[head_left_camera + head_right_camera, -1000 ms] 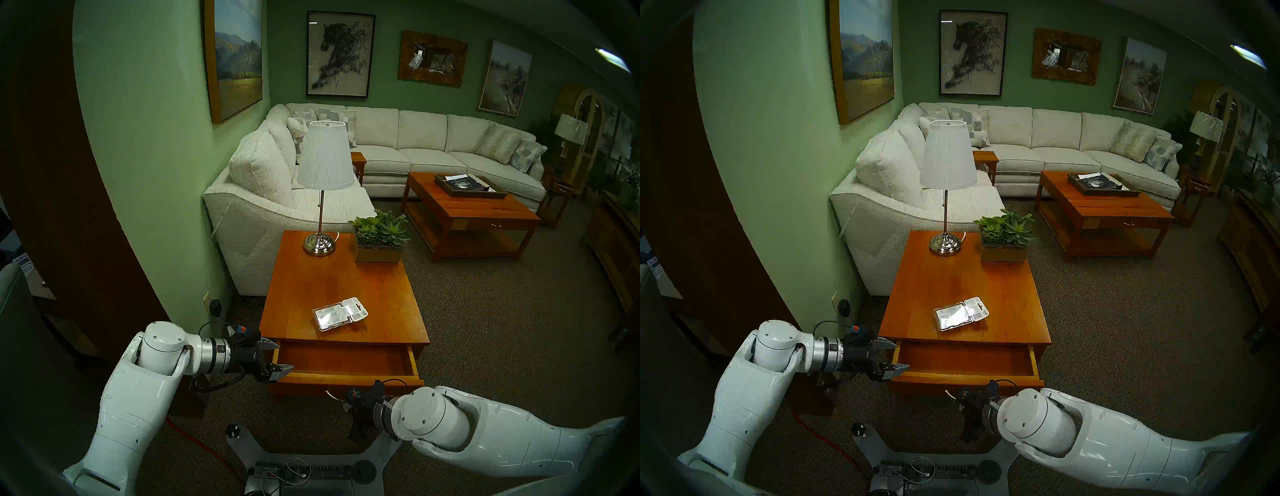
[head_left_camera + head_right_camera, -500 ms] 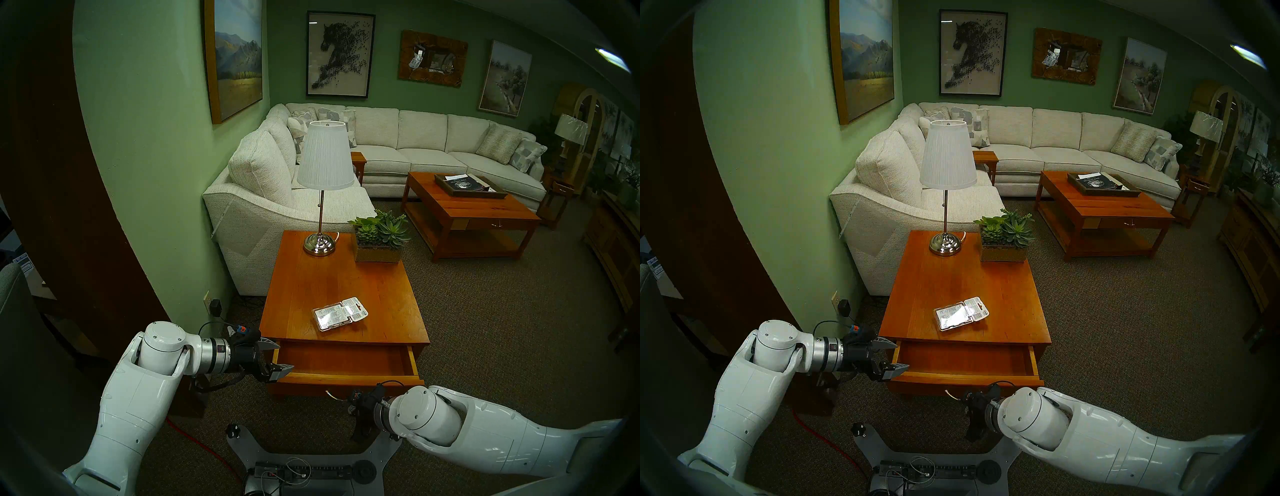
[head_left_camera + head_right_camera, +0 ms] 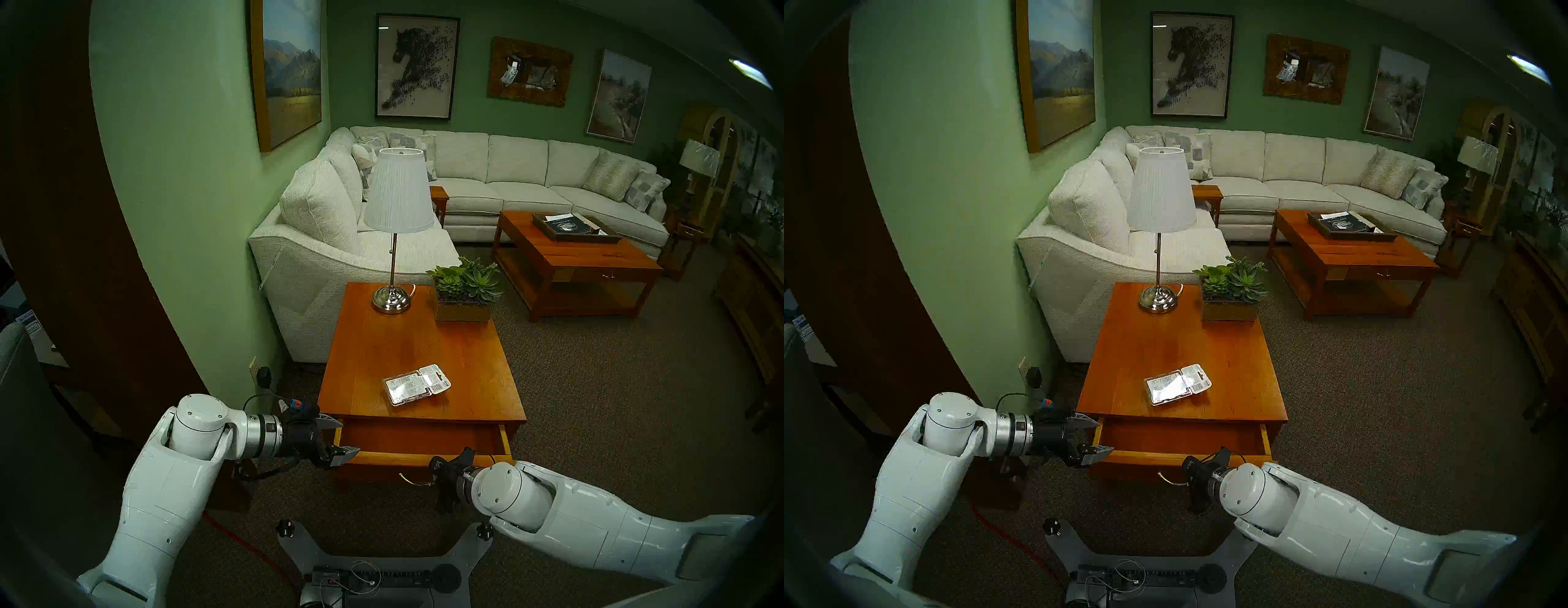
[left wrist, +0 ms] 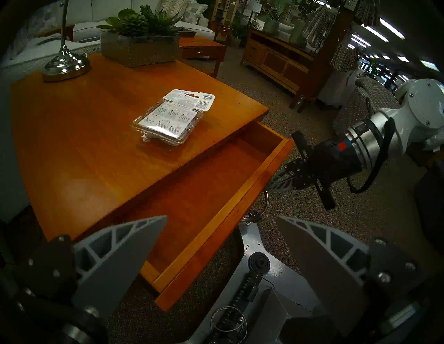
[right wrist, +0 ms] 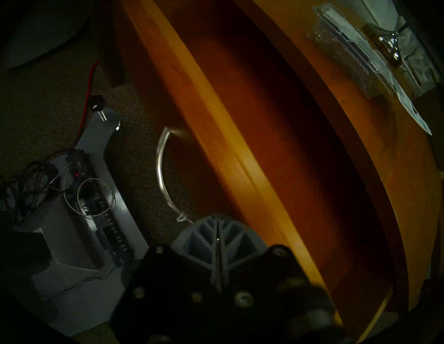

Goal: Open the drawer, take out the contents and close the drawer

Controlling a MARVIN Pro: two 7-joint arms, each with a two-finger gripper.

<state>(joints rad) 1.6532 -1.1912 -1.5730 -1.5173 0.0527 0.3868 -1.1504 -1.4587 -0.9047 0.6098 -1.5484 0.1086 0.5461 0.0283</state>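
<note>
The orange-brown drawer (image 3: 424, 437) of the side table (image 3: 466, 373) stands partly pulled out, and what shows of its inside is bare. The clear blister pack (image 3: 415, 384) with its white card lies on the tabletop near the front edge, also in the left wrist view (image 4: 173, 115). My right gripper (image 4: 270, 186) is shut with nothing between its fingers, its tips against the drawer front beside the right end of the silver bail handle (image 5: 159, 165). My left gripper (image 3: 345, 436) is open and empty at the drawer's left end.
A lamp (image 3: 392, 297) and a succulent planter (image 3: 464, 297) stand at the back of the tabletop. A white sofa (image 3: 305, 263) is behind the table on the left. My base plate with cables (image 3: 382, 569) lies on the carpet below the drawer.
My right arm has moved forward with its shut gripper against the drawer front, and the drawer has slid partway in. The left arm and the blister pack have not moved.
</note>
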